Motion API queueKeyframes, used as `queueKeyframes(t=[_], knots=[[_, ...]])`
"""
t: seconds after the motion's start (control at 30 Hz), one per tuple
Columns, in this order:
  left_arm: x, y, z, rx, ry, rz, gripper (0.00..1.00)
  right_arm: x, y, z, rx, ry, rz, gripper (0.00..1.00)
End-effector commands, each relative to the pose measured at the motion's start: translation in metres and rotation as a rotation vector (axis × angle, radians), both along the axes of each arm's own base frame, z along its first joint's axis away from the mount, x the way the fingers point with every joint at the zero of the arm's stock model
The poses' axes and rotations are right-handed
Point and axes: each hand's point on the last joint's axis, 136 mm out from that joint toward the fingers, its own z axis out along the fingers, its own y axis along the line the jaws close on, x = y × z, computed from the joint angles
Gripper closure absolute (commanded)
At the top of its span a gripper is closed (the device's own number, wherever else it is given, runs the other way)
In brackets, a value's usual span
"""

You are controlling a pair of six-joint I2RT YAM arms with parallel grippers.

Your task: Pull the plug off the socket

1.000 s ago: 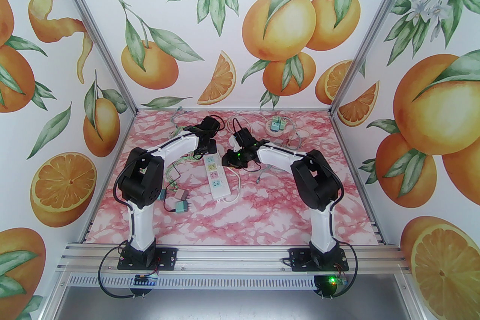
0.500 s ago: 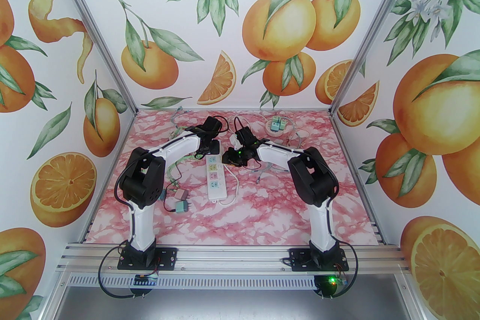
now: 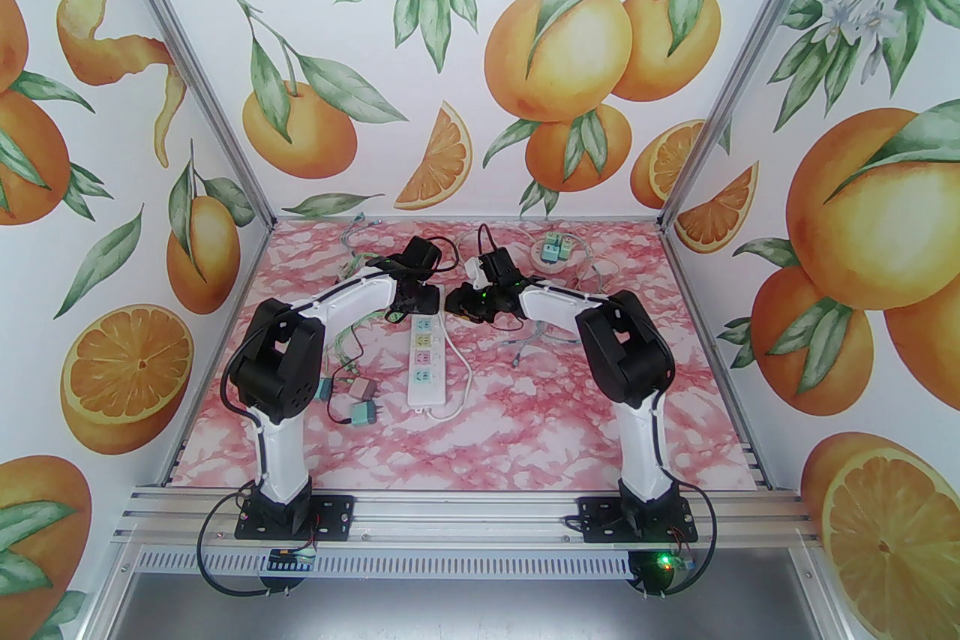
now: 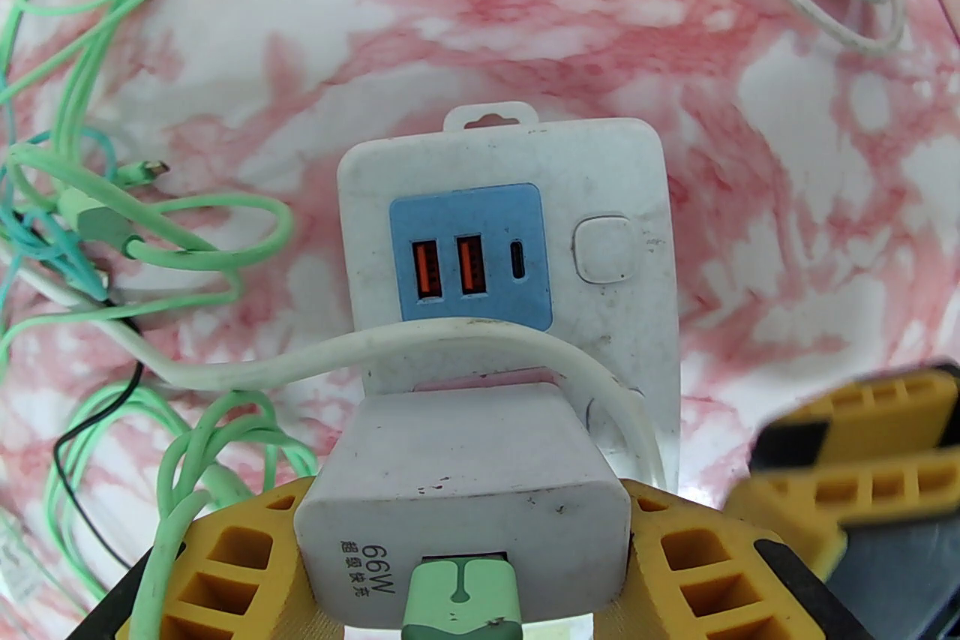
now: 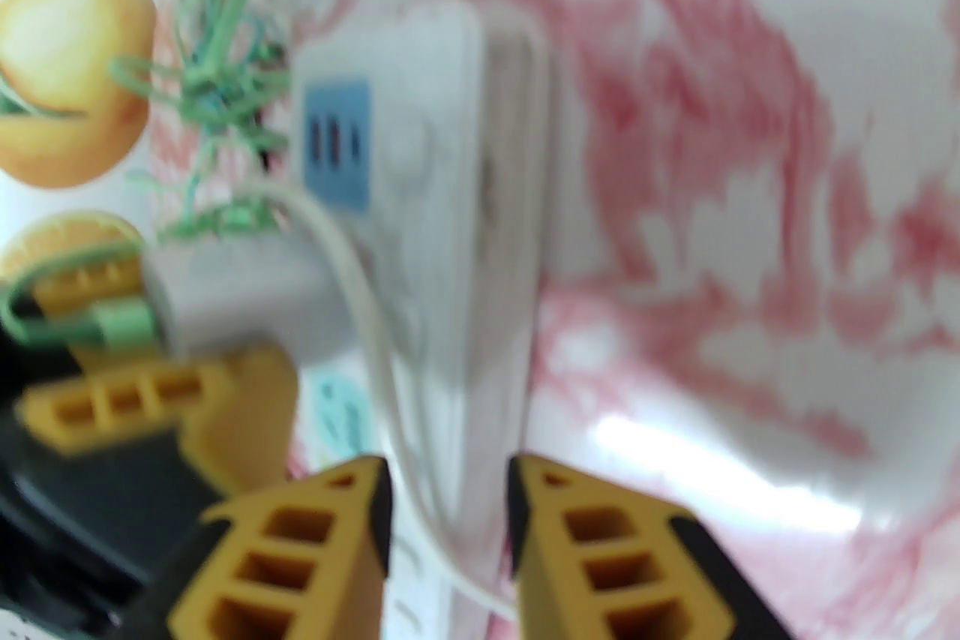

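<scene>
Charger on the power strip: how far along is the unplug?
Done: the left gripper is clamped on the sides of the white 66W charger. In hand: the pull; the charger looks still seated in the white power strip, no prongs showing. The right gripper sits at the strip's edge, fingers slightly apart; too blurred to tell if it grips. Left: draw the charger clear.

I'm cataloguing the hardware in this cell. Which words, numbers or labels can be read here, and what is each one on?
"66W": on the near face of the white square charger plug, in the left wrist view.
"超级快充": small characters beside it on the same face.
White power strip with coloured socket panels: any markings are too small to read from above and blurred in the right wrist view.
Nothing else is legible.
</scene>
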Motion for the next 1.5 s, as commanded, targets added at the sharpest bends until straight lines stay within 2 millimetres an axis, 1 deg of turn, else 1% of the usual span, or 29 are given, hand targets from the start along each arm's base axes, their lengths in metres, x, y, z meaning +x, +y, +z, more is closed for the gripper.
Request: queueKeyframes(t=[0.0, 0.13, 0.23, 0.3, 0.4, 0.6, 0.7, 0.83, 0.93, 0.97, 1.1, 1.23, 1.33, 1.47], knots=[[-0.015, -0.026, 0.001, -0.066, 0.044, -0.092, 0.67, 0.021, 0.009, 0.006, 0.092, -0.008, -0.05, 0.67], [-0.017, -0.029, 0.0, -0.054, 0.05, -0.106, 0.67, 0.036, 0.009, 0.005, 0.131, -0.004, -0.094, 0.67], [-0.017, -0.03, -0.001, -0.05, 0.056, -0.106, 0.67, 0.038, 0.01, -0.001, 0.118, 0.011, -0.089, 0.68], [-0.016, -0.03, -0.001, -0.049, 0.056, -0.106, 0.67, 0.036, 0.009, -0.011, 0.097, 0.035, -0.085, 0.69], [-0.014, -0.03, 0.0, -0.048, 0.053, -0.102, 0.67, 0.03, 0.004, -0.028, 0.053, 0.071, -0.078, 0.72], [-0.012, -0.033, 0.001, -0.058, 0.058, -0.099, 0.67, 0.006, -0.012, -0.06, -0.06, 0.145, -0.058, 0.76], [-0.011, -0.034, 0.002, -0.074, 0.063, -0.089, 0.67, -0.002, -0.019, -0.07, -0.106, 0.166, -0.052, 0.76], [-0.01, -0.033, 0.004, -0.1, 0.068, -0.069, 0.68, -0.005, -0.023, -0.074, -0.137, 0.174, -0.053, 0.76], [-0.005, -0.03, 0.01, -0.215, 0.079, -0.01, 0.69, -0.008, -0.025, -0.08, -0.173, 0.185, -0.05, 0.77], [-0.004, -0.03, 0.012, -0.224, 0.075, -0.009, 0.69, -0.009, -0.025, -0.082, -0.179, 0.192, -0.047, 0.76], [-0.004, -0.027, 0.018, -0.148, 0.06, -0.031, 0.69, -0.011, -0.023, -0.085, -0.197, 0.193, -0.037, 0.76], [-0.007, -0.027, 0.017, -0.066, 0.051, -0.054, 0.72, -0.013, -0.021, -0.087, -0.217, 0.194, -0.03, 0.76], [-0.008, -0.026, 0.02, 0.019, 0.022, -0.065, 0.72, -0.013, -0.021, -0.087, -0.227, 0.197, -0.031, 0.77], [-0.009, -0.026, 0.025, 0.062, 0.011, -0.079, 0.72, -0.013, -0.023, -0.088, -0.241, 0.198, -0.03, 0.76]])
